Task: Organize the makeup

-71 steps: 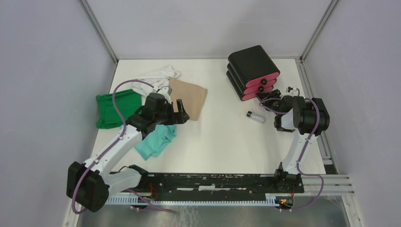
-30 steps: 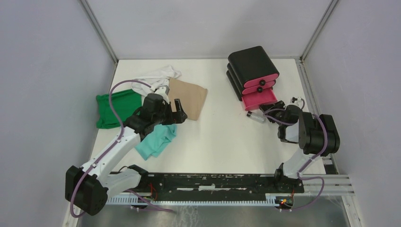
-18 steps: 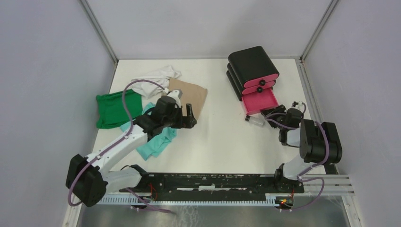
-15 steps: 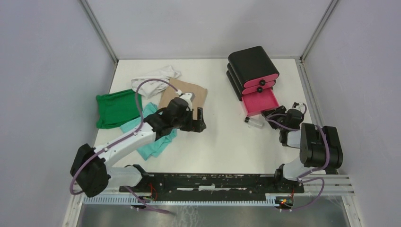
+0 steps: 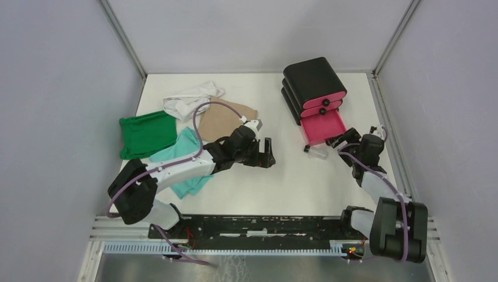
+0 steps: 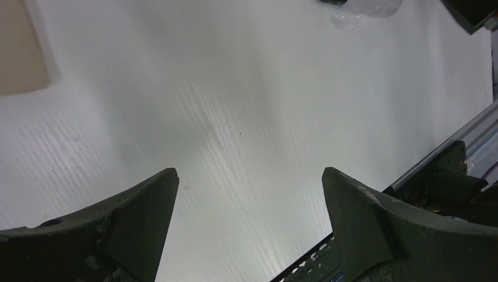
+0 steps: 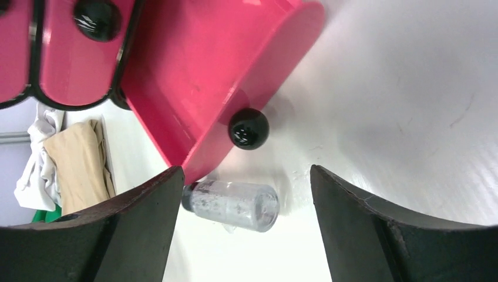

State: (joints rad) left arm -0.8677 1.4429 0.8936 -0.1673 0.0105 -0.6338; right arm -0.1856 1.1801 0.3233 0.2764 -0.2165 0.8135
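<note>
The clear black-capped vial (image 5: pixel 317 152) lies on its side on the white table, just in front of the open bottom pink drawer (image 5: pixel 323 126) of the black box (image 5: pixel 311 79). My right gripper (image 5: pixel 343 143) is open and empty, low over the table just right of the vial. In the right wrist view the vial (image 7: pixel 232 205) lies between and beyond my fingers, touching the drawer's corner (image 7: pixel 199 158) below its black knob (image 7: pixel 248 128). My left gripper (image 5: pixel 268 153) is open and empty over bare table mid-way. The puff, sponge, pad and jar are out of view.
Green (image 5: pixel 147 134), teal (image 5: pixel 185 158), white (image 5: pixel 188 97) and tan (image 5: pixel 220 120) cloths lie at the left, behind my left arm. The two upper pink drawers (image 5: pixel 323 104) are shut. A metal rail (image 5: pixel 264 226) runs along the near edge.
The bottom pink drawer has been pulled open. My right gripper has drawn back toward the near right. My left arm has swung right, off the cloths to the table's middle.
</note>
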